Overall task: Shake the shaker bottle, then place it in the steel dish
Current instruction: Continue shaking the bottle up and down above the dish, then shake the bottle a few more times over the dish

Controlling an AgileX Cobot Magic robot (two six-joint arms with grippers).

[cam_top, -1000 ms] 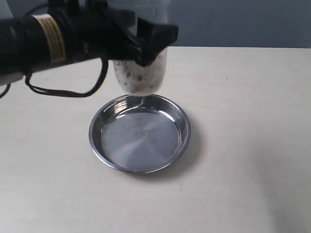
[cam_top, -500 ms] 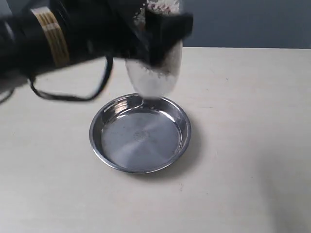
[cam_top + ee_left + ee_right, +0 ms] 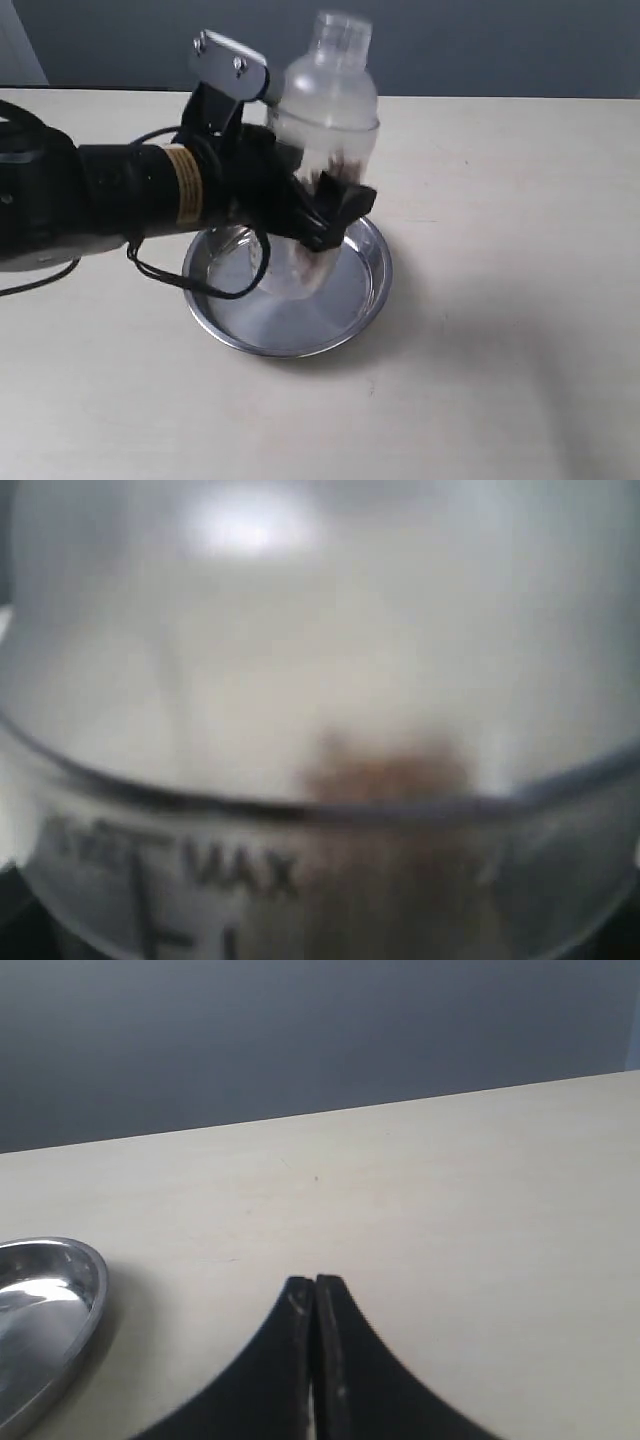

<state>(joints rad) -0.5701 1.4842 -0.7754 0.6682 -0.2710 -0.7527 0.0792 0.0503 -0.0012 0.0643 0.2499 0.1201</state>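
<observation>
The frosted shaker bottle (image 3: pixel 325 110) stands almost upright over the steel dish (image 3: pixel 372 290), neck up, with brown grains low inside. My left gripper (image 3: pixel 325 225) is shut on its lower body, the black arm reaching in from the left. Whether the bottle's base touches the dish floor is hidden behind the fingers. In the left wrist view the bottle (image 3: pixel 320 680) fills the picture, blurred, with a "MAX" mark and brown grains. My right gripper (image 3: pixel 315 1285) is shut on nothing above bare table, out of the exterior view; the dish (image 3: pixel 50 1300) lies off to one side of it.
The pale wooden table (image 3: pixel 500 300) runs wide around the dish. A black cable (image 3: pixel 190 280) loops from the left arm beside the dish's left rim. A grey wall (image 3: pixel 500 40) stands behind the table's far edge.
The left arm has swung down and the bottle with it, from high above the dish's far rim to low over the dish. Its domed top and neck now show.
</observation>
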